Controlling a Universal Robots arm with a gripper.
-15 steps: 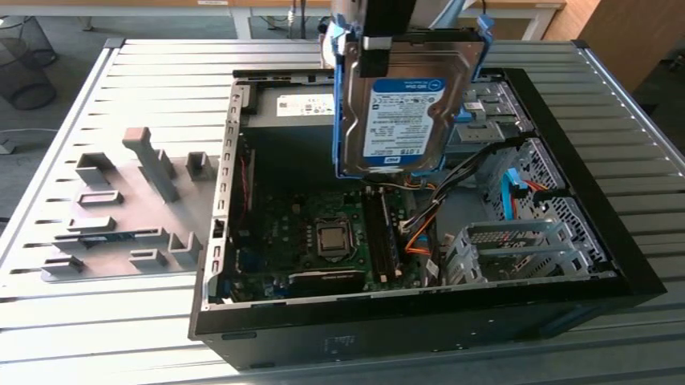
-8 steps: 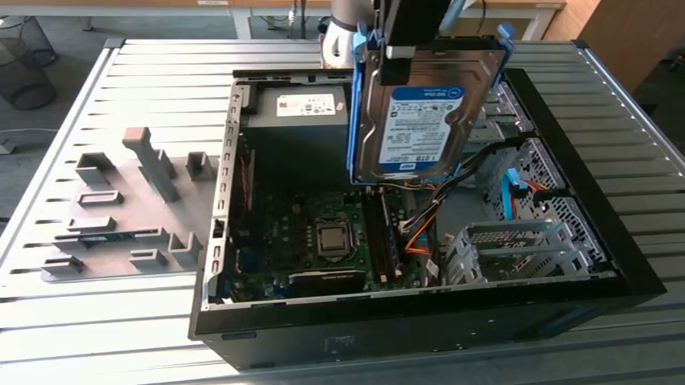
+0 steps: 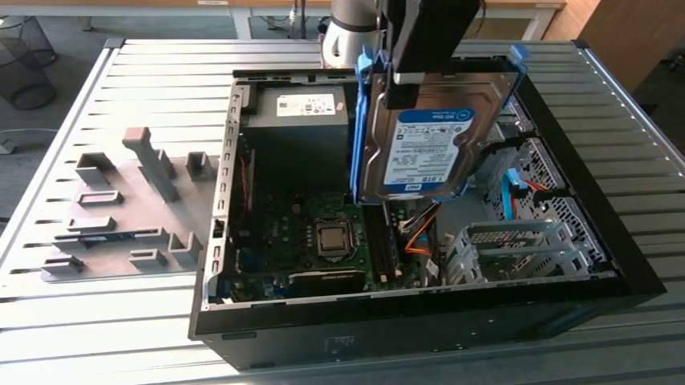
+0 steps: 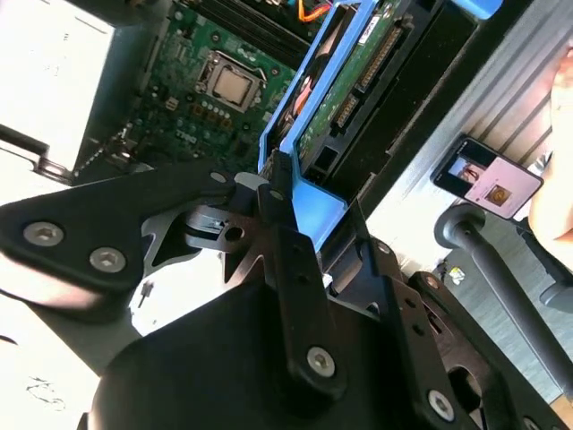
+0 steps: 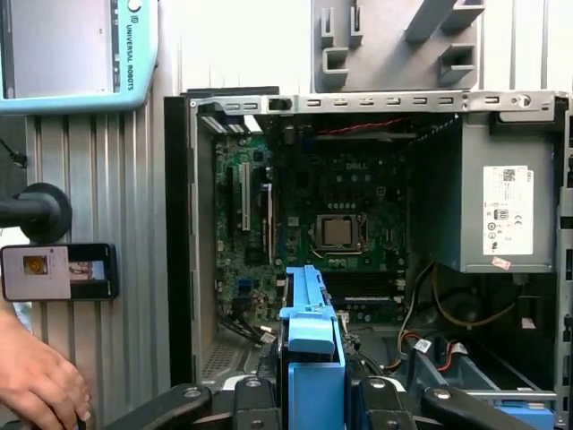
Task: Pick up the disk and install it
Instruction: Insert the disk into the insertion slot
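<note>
The disk (image 3: 428, 148), silver with a white-and-blue label and blue side rails, hangs upright over the open computer case (image 3: 230, 160). My gripper (image 3: 405, 90) is shut on its upper edge, coming down from above. In the second wrist view my gripper (image 4: 285, 199) clamps a blue rail, and the disk (image 4: 345, 107) shows its green circuit-board underside. Edge-on in the first wrist view, the disk (image 5: 310, 333) sits between the black fingers (image 5: 253, 394) above the motherboard. The disk is clear of the drive cage (image 3: 514, 249) below it.
Inside the case are a grey power supply (image 3: 300, 120) with a white sticker, a motherboard (image 3: 334, 237) and orange and blue cables (image 3: 423, 233). A grey fixture plate (image 3: 128, 208) lies at the exterior view's left. A person's hand (image 5: 36, 376) rests beside the case near a small device (image 5: 58, 271).
</note>
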